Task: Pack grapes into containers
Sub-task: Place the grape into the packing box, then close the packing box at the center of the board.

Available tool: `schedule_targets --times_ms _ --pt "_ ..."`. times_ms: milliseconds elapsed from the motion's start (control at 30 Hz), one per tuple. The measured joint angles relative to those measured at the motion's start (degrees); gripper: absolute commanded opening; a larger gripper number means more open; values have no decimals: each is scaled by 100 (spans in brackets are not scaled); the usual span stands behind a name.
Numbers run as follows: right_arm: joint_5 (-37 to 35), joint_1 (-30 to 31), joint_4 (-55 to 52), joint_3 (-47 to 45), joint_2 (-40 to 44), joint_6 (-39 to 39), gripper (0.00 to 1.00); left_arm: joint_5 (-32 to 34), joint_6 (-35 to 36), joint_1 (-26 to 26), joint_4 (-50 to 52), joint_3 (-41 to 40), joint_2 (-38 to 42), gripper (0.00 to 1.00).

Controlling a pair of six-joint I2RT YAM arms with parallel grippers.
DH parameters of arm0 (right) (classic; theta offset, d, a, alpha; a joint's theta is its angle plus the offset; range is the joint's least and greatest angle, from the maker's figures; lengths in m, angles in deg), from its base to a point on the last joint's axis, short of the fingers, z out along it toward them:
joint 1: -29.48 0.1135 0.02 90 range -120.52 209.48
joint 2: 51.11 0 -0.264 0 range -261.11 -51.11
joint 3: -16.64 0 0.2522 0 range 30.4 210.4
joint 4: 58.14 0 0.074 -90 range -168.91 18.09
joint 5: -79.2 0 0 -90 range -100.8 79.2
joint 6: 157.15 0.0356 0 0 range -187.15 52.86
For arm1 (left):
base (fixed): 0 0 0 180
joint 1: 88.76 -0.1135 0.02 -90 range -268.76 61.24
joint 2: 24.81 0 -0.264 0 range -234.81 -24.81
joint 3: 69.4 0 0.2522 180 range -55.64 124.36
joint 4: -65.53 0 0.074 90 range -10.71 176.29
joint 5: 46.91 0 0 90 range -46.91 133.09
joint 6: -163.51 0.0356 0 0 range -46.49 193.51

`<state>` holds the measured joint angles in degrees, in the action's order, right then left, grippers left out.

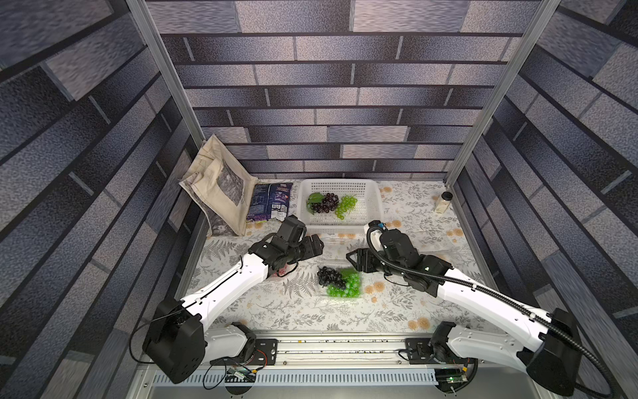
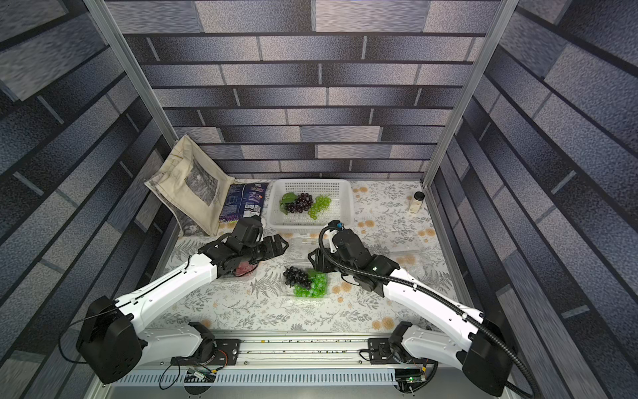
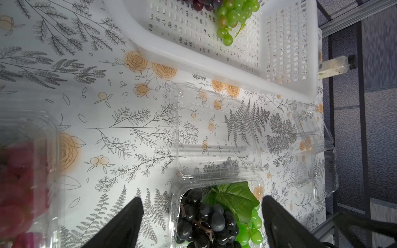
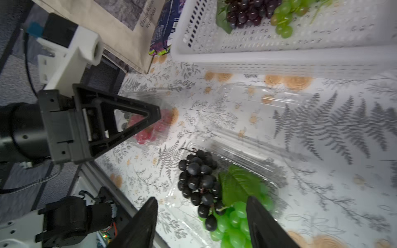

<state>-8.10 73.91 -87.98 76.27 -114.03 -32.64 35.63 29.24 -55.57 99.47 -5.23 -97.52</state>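
Packed: red grapes (image 4: pixel 150 128) in left container (image 3: pixel 51 150), dark and green grapes (image 1: pixel 341 290) in centre container (image 3: pixel 174 206). Outstanding: right container (image 3: pixel 313 150) empty, two bunches (image 1: pixel 326 202) in basket (image 1: pixel 340 182). Spread, empty: left gripper (image 3: pixel 202 198), right gripper (image 4: pixel 202 198)

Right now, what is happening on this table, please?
Packing is under way. The middle container holds a black bunch and a green bunch; its lid is open. The left gripper and the right gripper hover open near it, holding nothing. A purple bunch and a pale green bunch wait in the white basket.
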Motion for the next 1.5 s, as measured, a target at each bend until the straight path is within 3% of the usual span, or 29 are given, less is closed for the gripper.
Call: schedule_targets --times_ms 167,400,800,1500 --pt "404 -815 186 -754 68 131 73 -26 -81 26 -153 -42 -396 88" --pt "1257 -1554 1388 -1552 -415 605 73 -144 -118 26 -487 -42 -892 87" --pt "1847 -1801 2909 -1517 -1904 859 69 -339 -133 -42 -1086 -44 -1650 87" --pt "2243 -1821 4306 -1333 -2966 1056 59 -693 -269 -22 -1934 -35 -2188 86"
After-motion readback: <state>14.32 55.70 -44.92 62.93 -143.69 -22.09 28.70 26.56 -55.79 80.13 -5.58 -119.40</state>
